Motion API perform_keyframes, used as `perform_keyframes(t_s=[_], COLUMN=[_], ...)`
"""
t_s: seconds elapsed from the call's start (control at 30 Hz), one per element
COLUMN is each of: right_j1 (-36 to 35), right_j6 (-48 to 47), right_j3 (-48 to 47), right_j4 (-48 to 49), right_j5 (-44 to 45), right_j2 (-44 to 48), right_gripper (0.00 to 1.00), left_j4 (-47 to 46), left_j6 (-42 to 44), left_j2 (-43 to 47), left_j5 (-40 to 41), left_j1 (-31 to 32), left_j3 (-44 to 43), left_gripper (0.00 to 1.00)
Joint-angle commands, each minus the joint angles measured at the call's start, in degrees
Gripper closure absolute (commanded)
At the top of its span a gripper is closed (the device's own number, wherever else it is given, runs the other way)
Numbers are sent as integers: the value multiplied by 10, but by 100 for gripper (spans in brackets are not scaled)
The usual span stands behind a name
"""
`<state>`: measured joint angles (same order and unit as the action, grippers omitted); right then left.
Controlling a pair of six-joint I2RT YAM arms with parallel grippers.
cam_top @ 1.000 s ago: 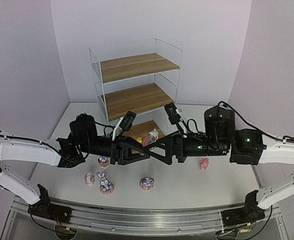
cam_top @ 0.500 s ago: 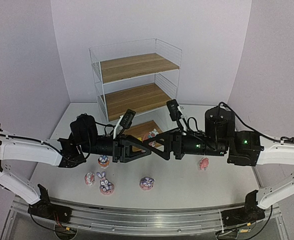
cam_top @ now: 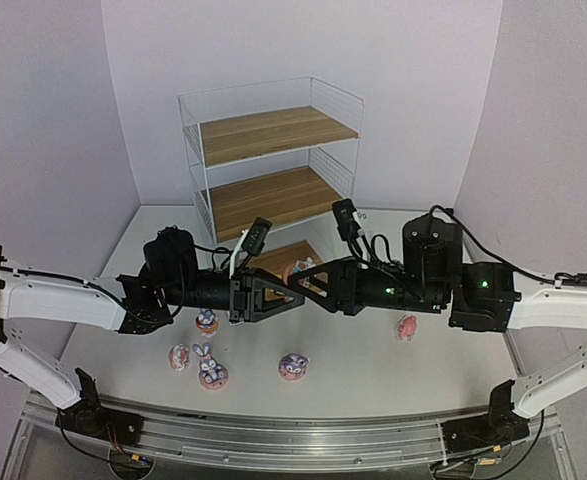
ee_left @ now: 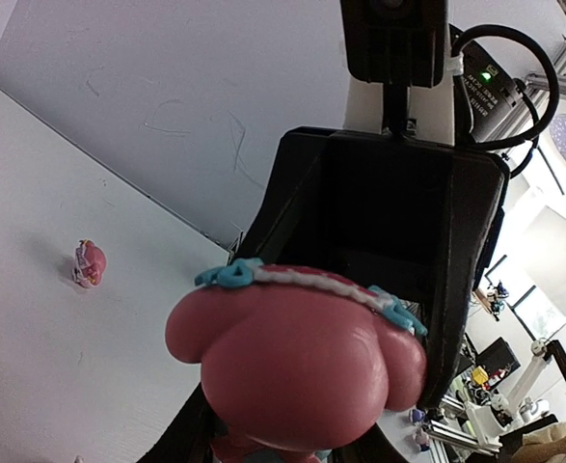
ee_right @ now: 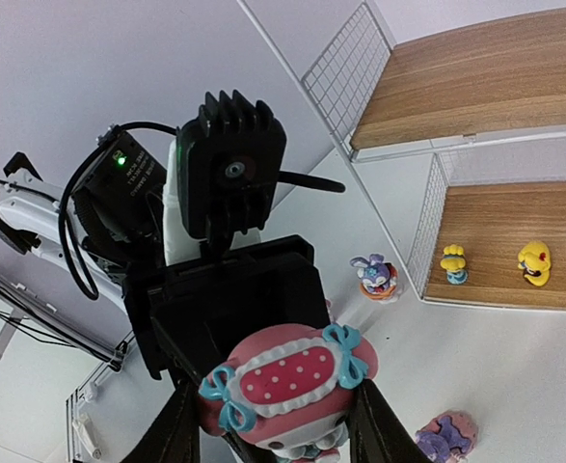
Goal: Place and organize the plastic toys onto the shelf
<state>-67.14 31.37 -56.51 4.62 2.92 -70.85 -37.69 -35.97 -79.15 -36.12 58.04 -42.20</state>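
My left gripper [cam_top: 291, 293] holds the pink toy [ee_right: 287, 386] up over the table [cam_top: 373, 370], near the shelf [cam_top: 273, 135]. My right gripper [cam_top: 311, 283] sits around it too, but I cannot tell if it squeezes.

Both arms stretch inward; left gripper [cam_top: 295, 292] and right gripper [cam_top: 308, 282] clasp 1 pink toy [ee_right: 287, 381].

- The pink toy [ee_left: 302, 357] is smooth plastic with a soft sheen. Its blue bows and frilled trim are moulded in relief.
- The shelf [ee_right: 345, 68] has sides of thin white-coated wire mesh.
- Its boards [ee_right: 495, 68] are brown wood, matt, with the grain showing.
- The table [ee_left: 41, 367] is white, matt and smooth.
- The rail [cam_top: 273, 440] along the near edge looks like brushed metal.
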Motion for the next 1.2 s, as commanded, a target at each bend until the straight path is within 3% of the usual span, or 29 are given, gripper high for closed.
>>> perform_keyframes(t_s=[0.0,0.07,0.23,0.53,0.8,0.87,0.9,1.03,1.17], right_j1=[-3,-3,-3,-3,-3,-3,-3,5,52], right_j6=[4,4,-1,5,-10,-27,-39,-139,-212], right_j3=[-14,-10,-7,-4,-2,-4,-7,-38,-78], right_j4=[40,41,41,43,43,43,43,44,60], right_j5=[0,7,7,28,96,128,149,252,258], right_j2=[1,7,16,25,50,52,51,19,-35], right_gripper=[71,80,84,98,99,99,100,99,99], left_j4=[4,18,36,56,91,123,143,285,431], left_j6=[4,8,23,36,56,64,69,64,26], left_j2=[-1,2,15,39,65,84,96,161,241], left_j5=[-4,-1,-3,5,19,44,62,200,342], left_j1=[8,8,8,8,8,8,8,8,8], left_j3=[-41,-44,-44,-36,-28,-25,-24,-28,-27], left_gripper=[100,99,100,46,14,2,1,1,0])
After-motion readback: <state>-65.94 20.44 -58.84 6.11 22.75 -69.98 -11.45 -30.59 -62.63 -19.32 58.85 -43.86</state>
